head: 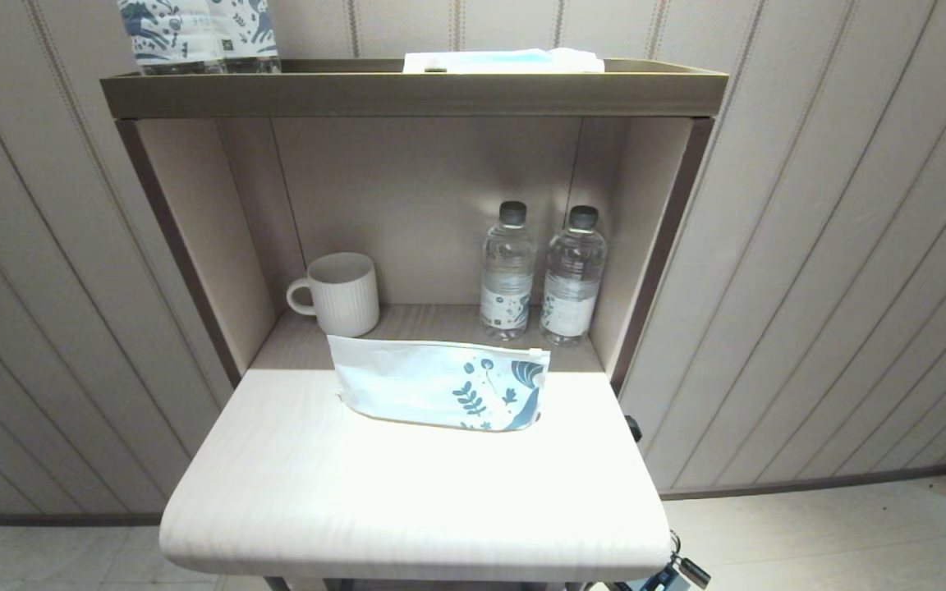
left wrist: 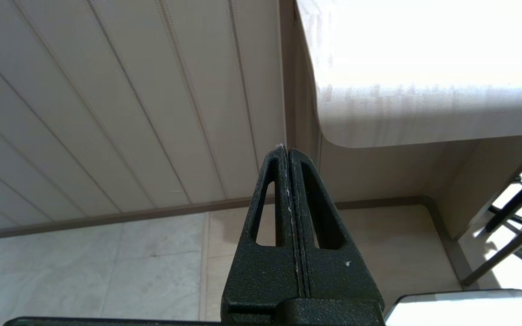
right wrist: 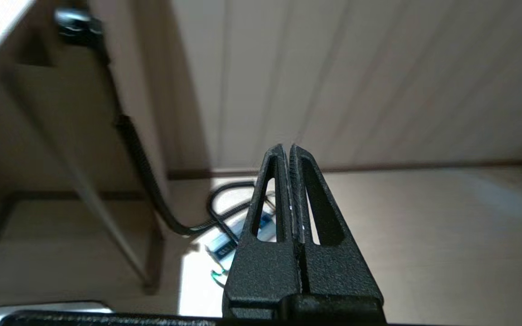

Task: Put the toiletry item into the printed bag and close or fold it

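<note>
The printed bag [head: 443, 383], a flat white pouch with blue leaf and flower prints at its right end, lies across the back of the pale tabletop [head: 407, 492] in the head view. No toothbrush shows in any view. Neither arm appears in the head view. My left gripper [left wrist: 287, 148] is shut on nothing, hanging low beside the table's left front corner and pointing nearly level. My right gripper [right wrist: 287, 147] is also shut and empty, down by the table's right side above the floor.
A white ribbed mug [head: 340, 293] and two clear water bottles [head: 507, 271] [head: 573, 276] stand in the alcove behind the bag. On the top shelf [head: 407, 92] sit blue-patterned wrapped bottles [head: 198, 34] and a folded white item [head: 504, 61]. A black cable [right wrist: 152, 190] runs beside the table leg.
</note>
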You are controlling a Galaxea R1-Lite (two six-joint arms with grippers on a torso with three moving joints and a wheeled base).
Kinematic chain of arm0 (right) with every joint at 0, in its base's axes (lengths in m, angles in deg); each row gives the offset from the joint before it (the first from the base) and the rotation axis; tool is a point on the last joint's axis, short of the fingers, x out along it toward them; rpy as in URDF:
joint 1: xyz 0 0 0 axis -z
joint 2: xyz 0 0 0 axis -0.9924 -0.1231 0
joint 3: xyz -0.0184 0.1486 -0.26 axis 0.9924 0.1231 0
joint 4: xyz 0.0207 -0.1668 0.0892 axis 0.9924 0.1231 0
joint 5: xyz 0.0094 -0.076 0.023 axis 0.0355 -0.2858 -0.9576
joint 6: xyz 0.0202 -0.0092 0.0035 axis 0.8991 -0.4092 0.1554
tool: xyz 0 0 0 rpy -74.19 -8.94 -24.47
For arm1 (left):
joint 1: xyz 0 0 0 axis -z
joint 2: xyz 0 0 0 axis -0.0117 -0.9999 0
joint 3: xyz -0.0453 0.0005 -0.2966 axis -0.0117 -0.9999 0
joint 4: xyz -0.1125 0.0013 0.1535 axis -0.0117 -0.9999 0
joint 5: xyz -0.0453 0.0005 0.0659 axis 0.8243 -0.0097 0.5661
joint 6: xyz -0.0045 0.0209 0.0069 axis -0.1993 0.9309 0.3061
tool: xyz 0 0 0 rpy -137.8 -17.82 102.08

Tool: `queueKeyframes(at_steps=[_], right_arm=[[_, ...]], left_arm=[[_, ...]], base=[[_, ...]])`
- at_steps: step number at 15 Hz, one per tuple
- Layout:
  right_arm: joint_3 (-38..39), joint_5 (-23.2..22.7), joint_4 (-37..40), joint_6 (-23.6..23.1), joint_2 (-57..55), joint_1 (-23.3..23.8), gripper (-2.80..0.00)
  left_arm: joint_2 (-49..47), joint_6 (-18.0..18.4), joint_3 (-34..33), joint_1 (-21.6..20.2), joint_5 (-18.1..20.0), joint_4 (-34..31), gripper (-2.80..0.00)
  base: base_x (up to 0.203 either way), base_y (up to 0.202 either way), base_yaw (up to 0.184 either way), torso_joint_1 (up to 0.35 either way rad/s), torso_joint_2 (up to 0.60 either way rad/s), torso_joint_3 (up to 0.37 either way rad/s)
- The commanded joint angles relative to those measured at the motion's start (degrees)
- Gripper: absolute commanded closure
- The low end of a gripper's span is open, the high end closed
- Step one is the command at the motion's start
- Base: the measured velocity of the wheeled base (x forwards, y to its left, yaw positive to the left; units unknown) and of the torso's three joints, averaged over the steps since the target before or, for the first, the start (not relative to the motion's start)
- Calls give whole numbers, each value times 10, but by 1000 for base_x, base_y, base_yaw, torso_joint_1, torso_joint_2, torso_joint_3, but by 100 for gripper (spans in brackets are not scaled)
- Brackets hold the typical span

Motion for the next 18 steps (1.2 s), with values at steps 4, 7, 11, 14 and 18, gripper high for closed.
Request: queueKeyframes(at_steps=[4, 7, 11, 14, 18], right_arm=[[4, 10, 12, -27, 31, -110, 0], [4, 17, 23, 13, 139, -116, 0], [4, 34, 47, 82, 146, -118, 0], [4, 36, 47, 85, 146, -118, 0], [4, 34, 47, 84, 146, -118, 0]], left_arm=[[0, 0, 0, 0, 1, 0, 0], [0, -2, 0, 0, 1, 0, 0], [0, -55, 1, 0, -19, 2, 0], [0, -70, 2, 0, -25, 2, 0], [0, -72, 1, 0, -25, 2, 0]], base=[[0, 0, 0, 0, 0, 0], [0, 0, 0, 0, 0, 0], [0, 0, 0, 0, 0, 0], [0, 0, 0, 0, 0, 0], [0, 0, 0, 0, 0, 0]])
